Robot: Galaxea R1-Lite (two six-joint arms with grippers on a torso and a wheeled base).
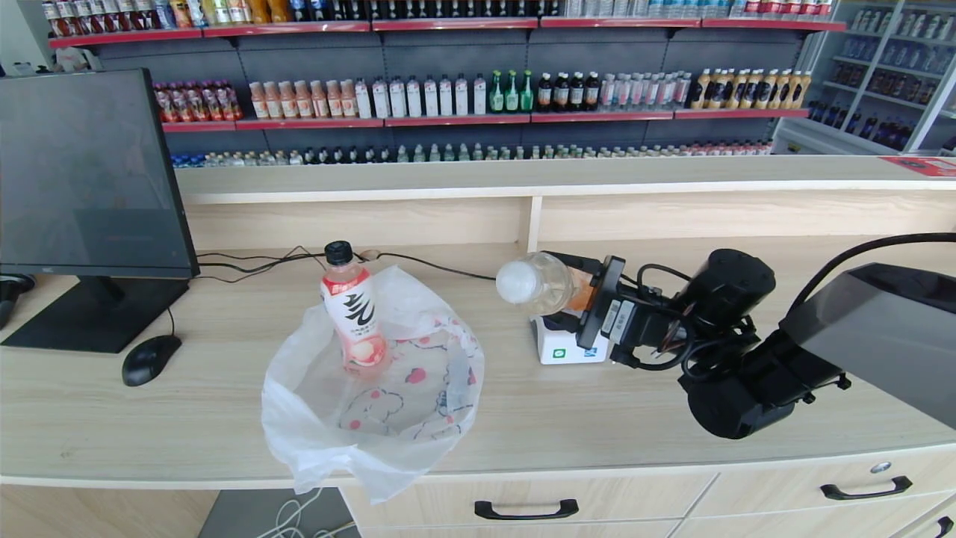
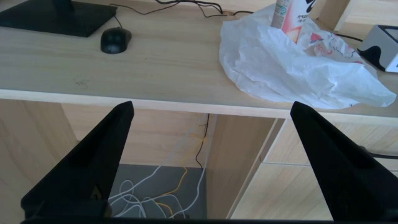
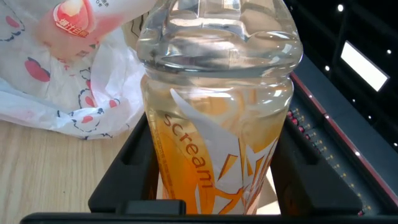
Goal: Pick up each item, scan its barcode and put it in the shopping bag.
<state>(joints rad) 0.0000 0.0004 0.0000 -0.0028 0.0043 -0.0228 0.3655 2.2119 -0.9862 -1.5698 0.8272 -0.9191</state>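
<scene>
Two bottles were in play. Right gripper (image 1: pixel 573 290) held a clear plastic bottle with an orange label (image 1: pixel 534 284) sideways, fingers (image 3: pixel 134 165) clamped on its body, just above a small white scanner box (image 1: pixel 560 347) on the pale wooden tabletop (image 1: pixel 597 418). Pink drink bottle with a black cap (image 1: pixel 351 314) stood upright inside a translucent white shopping bag with red prints (image 1: pixel 418 388), left of the scanner. Left gripper (image 2: pixel 211 109) sat low before the tabletop's front edge, fingers (image 2: pixel 93 162) spread wide, empty. Black monitor (image 1: pixel 82 164) and black mouse (image 1: pixel 149 359) were far left.
</scene>
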